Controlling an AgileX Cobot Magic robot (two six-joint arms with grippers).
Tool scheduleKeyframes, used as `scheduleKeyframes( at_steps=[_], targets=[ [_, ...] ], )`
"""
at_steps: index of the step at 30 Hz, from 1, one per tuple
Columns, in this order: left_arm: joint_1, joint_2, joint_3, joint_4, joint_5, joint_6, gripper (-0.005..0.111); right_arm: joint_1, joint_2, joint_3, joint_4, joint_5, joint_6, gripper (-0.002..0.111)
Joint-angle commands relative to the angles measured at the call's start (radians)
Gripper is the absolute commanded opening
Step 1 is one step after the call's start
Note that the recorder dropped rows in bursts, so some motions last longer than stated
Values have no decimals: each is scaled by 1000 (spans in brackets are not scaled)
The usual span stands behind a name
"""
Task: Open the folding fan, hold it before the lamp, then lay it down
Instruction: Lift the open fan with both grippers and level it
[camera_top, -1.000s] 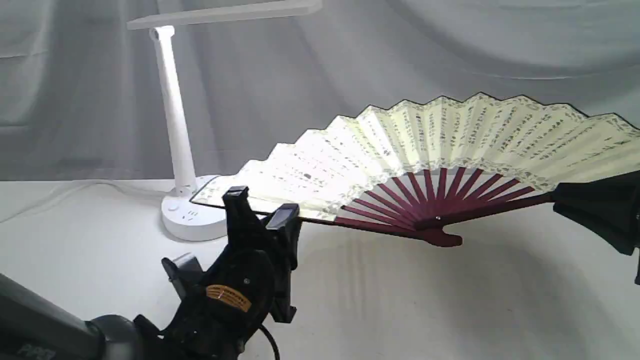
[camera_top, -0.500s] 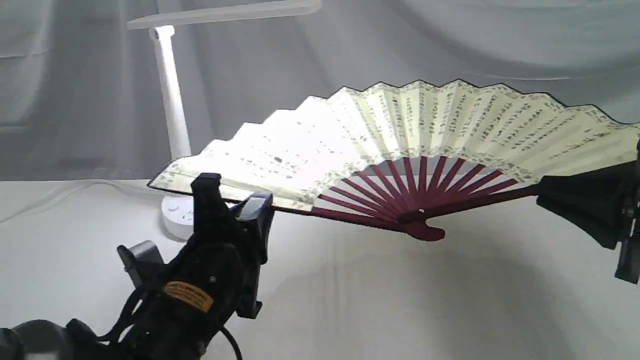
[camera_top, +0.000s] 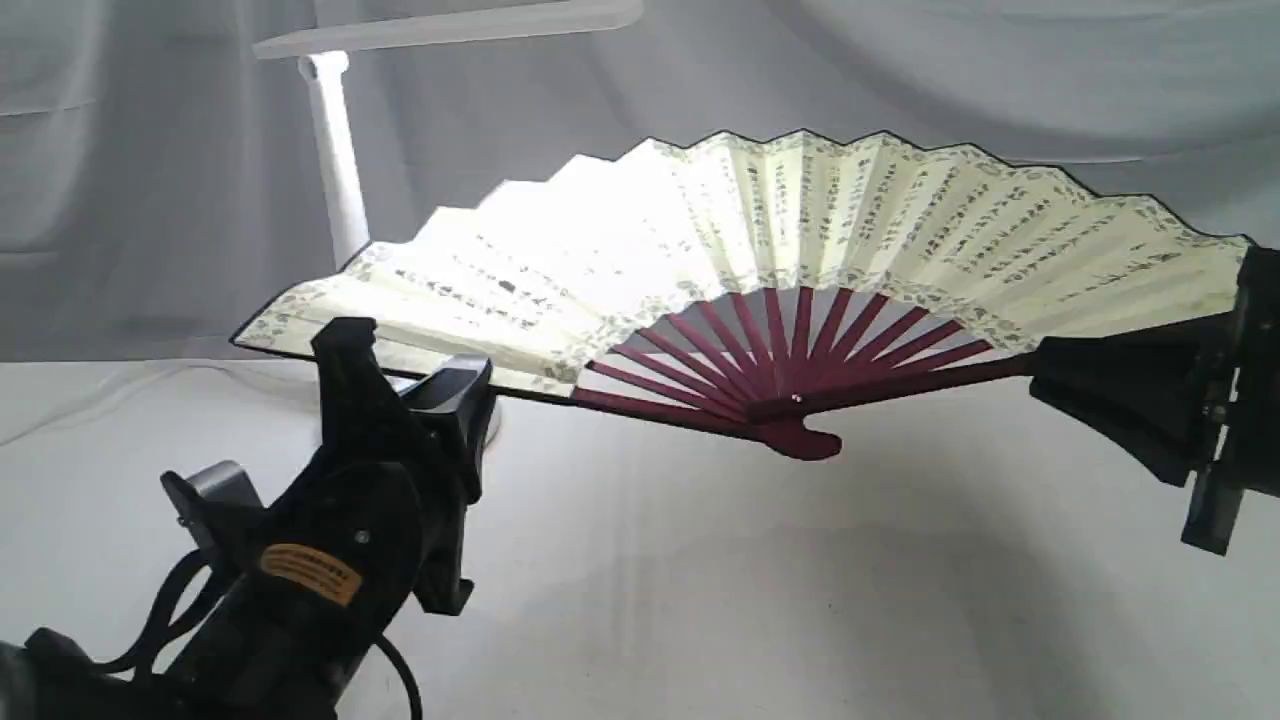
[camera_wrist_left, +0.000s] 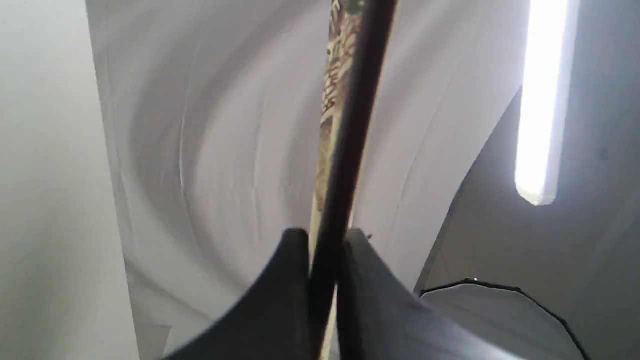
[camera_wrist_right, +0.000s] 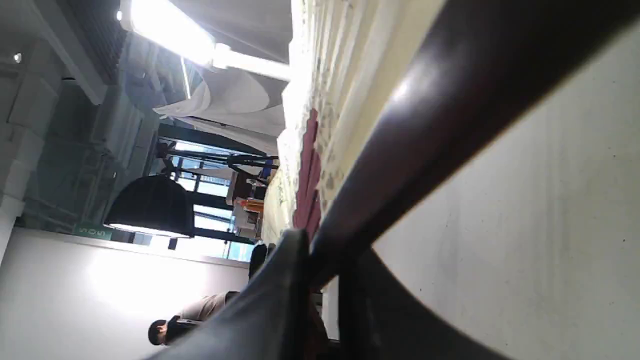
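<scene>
Span is what the coming move turns on. The fan (camera_top: 800, 230) hangs fully spread between the two hands, its long axis running from the left hand (camera_top: 400, 368) across to the right hand (camera_top: 1045, 378), with the worktop (camera_top: 800, 600) below both and nothing touching it.

Each hand is clamped on an outer rib: the left on the rib (camera_wrist_left: 345, 150) at its end of the paper, the right on the far rib (camera_wrist_right: 450, 100) just past the bare maroon sticks. The pivot (camera_top: 795, 440) sits between them, nearer the right hand, and dips below the line joining the two grips.

The lamp (camera_top: 335, 170) rises just beyond the left hand, behind that end of the fan, and its bar (camera_top: 450, 28) is overhead. The leaves nearest the left hand glare white, so the left arm is the one closer to the light.

The showing step looks to be in hand, with laying down left to do. That likely calls for both hands to sink together at the same spacing, since the pivot would probably land first.
</scene>
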Motion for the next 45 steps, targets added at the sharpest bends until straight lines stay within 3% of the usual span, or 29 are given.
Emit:
scheduleKeyframes(
  at_steps=[1,12,23,30,45],
  targets=[
    [37,-44,4,-120,-76,-26,0,-18,-5,1,-3,-83,-38,0],
    [104,-83,0,-63,-76,1,0,-18,-5,1,-3,-101,-29,0],
    [106,-90,-2,-90,-76,-1,0,-18,-5,1,-3,-101,-29,0],
    [117,-90,-2,-91,-76,-6,0,66,-5,-37,-3,-142,-22,0],
    [243,-90,-2,-3,-76,-62,0,122,-5,-115,-3,-244,29,0]
  ],
)
